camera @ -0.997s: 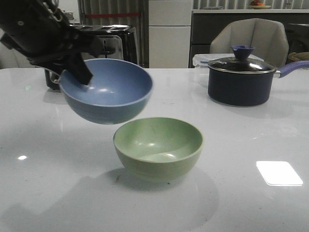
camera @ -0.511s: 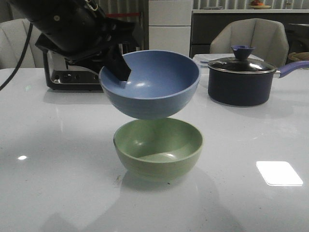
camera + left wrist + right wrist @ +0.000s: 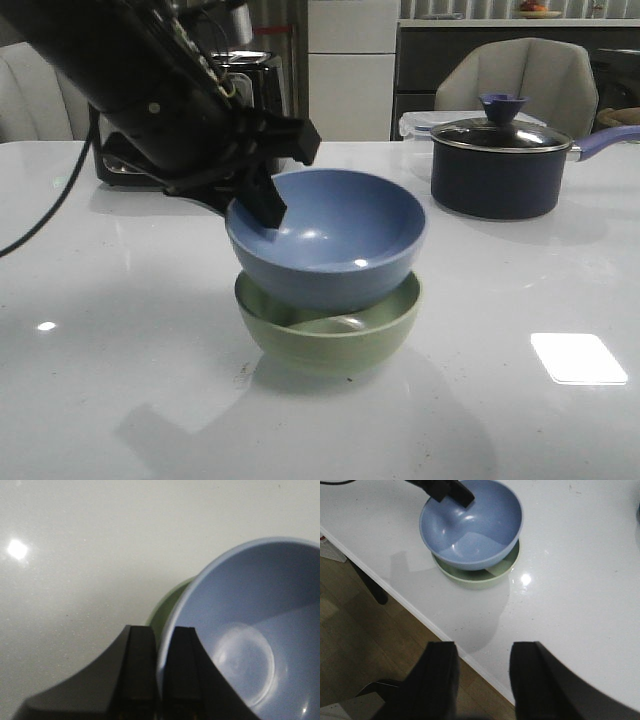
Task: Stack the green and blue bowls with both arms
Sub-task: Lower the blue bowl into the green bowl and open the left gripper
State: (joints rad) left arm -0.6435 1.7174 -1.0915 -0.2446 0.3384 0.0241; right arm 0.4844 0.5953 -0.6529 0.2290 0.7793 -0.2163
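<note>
The left pincer [image 3: 262,205] pinches the blue bowl's [image 3: 335,240] rim, tilted and only partly in the green bowl [image 3: 330,335]; the right pincer [image 3: 482,680] stays spread.

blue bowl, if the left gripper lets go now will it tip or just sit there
Probably it settles: the blue bowl is already partly inside the green bowl. It looks rigid. Gripped only at its rim by the left gripper, it may rock a little.

A plain, matte dusty-blue round bowl [image 3: 330,235], a plain pale sage-green round bowl [image 3: 335,335], a glossy white tabletop [image 3: 520,300], a dark lidded saucepan [image 3: 495,165] with periwinkle-blue knob and handle, black left gripper [image 3: 262,200].
</note>
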